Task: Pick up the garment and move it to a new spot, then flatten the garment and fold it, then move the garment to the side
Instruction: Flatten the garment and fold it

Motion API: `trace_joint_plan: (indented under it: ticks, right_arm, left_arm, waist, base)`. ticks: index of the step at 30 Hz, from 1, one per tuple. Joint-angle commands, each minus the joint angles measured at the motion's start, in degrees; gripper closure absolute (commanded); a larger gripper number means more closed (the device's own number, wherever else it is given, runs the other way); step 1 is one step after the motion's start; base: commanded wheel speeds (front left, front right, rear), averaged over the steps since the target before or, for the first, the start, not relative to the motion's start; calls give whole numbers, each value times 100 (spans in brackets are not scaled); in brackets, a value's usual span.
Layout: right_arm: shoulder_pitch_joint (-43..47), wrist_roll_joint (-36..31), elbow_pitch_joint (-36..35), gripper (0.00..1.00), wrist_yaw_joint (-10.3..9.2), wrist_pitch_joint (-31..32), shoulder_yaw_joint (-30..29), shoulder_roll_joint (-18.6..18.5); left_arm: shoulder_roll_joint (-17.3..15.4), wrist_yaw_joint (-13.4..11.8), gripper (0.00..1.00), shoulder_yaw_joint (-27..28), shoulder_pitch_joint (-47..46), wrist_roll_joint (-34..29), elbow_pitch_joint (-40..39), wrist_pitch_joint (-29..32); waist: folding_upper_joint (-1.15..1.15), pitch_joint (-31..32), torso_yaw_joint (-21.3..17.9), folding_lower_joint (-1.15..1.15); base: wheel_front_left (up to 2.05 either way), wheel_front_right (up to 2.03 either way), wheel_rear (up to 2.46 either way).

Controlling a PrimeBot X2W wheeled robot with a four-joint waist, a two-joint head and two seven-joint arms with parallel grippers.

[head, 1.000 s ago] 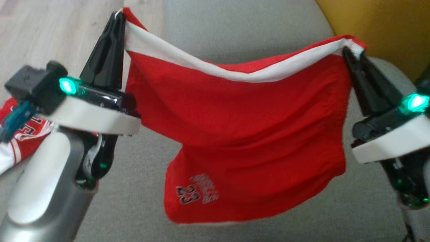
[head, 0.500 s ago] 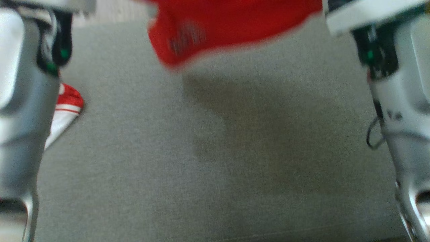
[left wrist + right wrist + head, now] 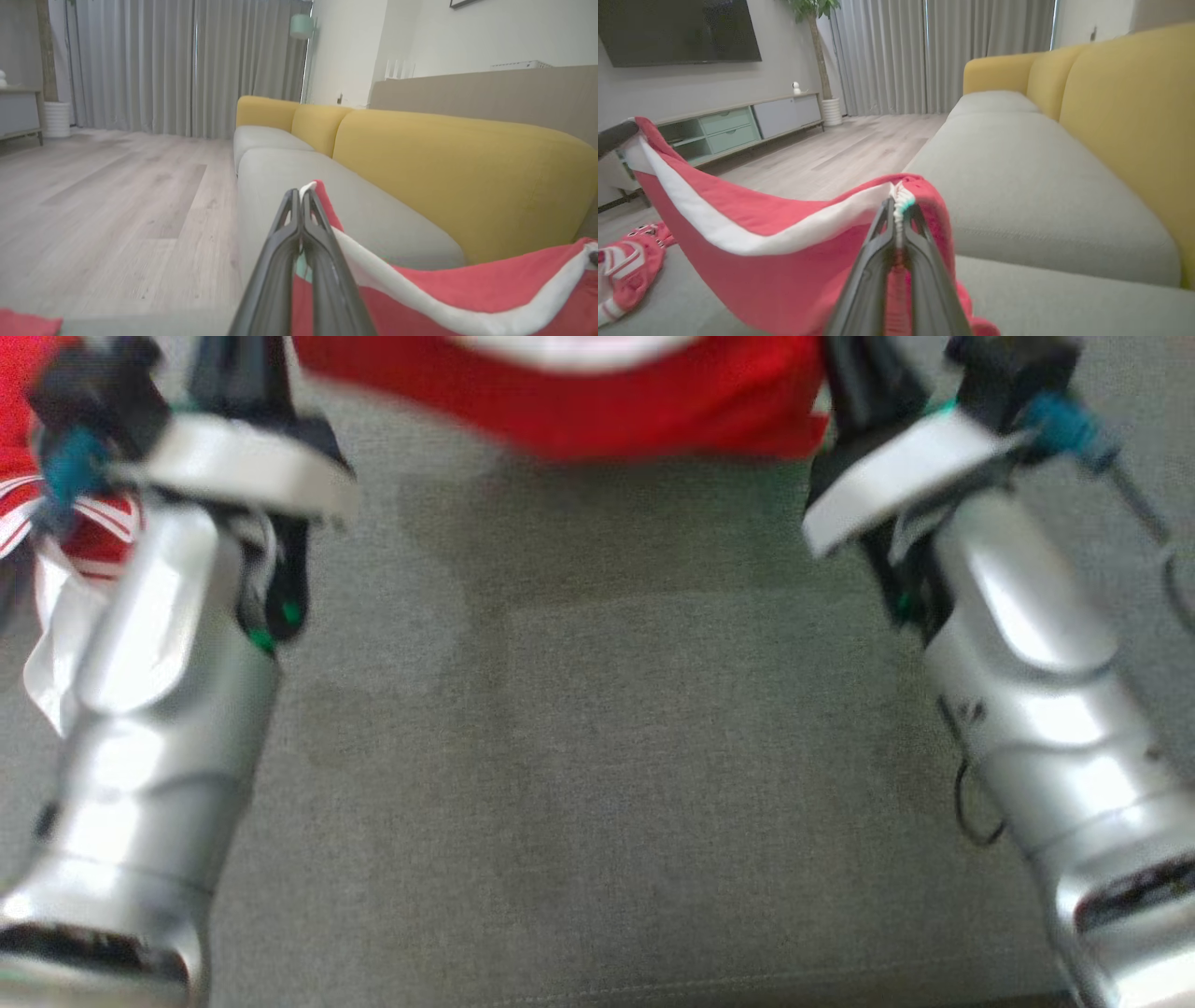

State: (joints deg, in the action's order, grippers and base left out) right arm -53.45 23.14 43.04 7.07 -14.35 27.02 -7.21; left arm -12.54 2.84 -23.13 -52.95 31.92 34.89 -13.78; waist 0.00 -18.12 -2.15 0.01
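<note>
Left claw (image 3: pixel 299 195) and right claw (image 3: pixel 897 204) pinch the garment (image 3: pixel 784 275), seemingly above the sofa (image 3: pixel 1017 177).

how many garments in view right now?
2. Shorts held between left hand and right hand; jersey lying on the seat at the robot's left. Others may be hidden.
</note>
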Motion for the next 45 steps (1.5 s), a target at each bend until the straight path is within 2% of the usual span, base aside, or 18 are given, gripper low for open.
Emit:
trace_joint_plan:
  ticks: [1,6,10,15,21,26,30,33,36,43,45]
  right_arm:
    - [86,71,-213,100,42,-60,66,149]
    - [928,260,-712,100,42,-63,134,98]
    - [1846,527,-1276,100,42,-63,-170,114]
    - [3082,547,-2046,100,42,-64,-223,45]
    - [4561,546,-2964,100,42,-63,-302,-140]
    - [5561,386,-3868,100,42,206,-625,-280]
    - [6205,239,-4617,100,42,617,-860,-286]
    - [6448,216,-4918,100,42,886,-925,-210]
    - [6449,262,-4914,100,42,946,-957,-77]
    - [5965,278,-4261,100,42,883,-885,52]
    - [5702,344,-3968,100,42,864,-836,100]
  left_arm:
    - [-155,38,100,138,-110,66,-196,-64]
    - [-114,60,100,358,756,122,-559,-115]
    - [-43,-5,100,641,1714,-23,-1368,-119]
    - [80,-142,100,775,3189,-170,-2465,-120]
    - [13,-494,100,664,4769,-237,-3783,-12]
    - [-155,-853,100,751,5707,-236,-4867,200]
    - [-236,-1051,100,753,6246,-208,-5439,403]
    - [-248,-1121,100,742,6432,-149,-5543,518]
    - [-252,-1076,100,717,6358,-106,-5333,553]
    - [-203,-797,100,712,5466,-12,-4364,539]
    - [-210,-669,100,689,4994,-9,-3867,595]
  waist:
    - [0,3,17,-1]
    - [0,242,27,-1]
    - [0,638,51,-1]
    - [0,1275,80,-1]
    - [0,1925,62,-1]
    - [0,2049,-21,-1]
    - [0,2012,-89,-1]
    - [0,1938,-141,-1]
    - [0,1841,-165,-1]
    - [0,1504,-135,-1]
    - [0,1367,-149,-1]
  base:
    - [0,0,0]
    - [0,0,0]
    - [0,0,0]
    - [0,0,0]
    - [0,0,0]
    - [0,0,0]
    - [0,0,0]
    - [0,0,0]
    - [0,0,0]
    - [0,0,0]
    - [0,0,0]
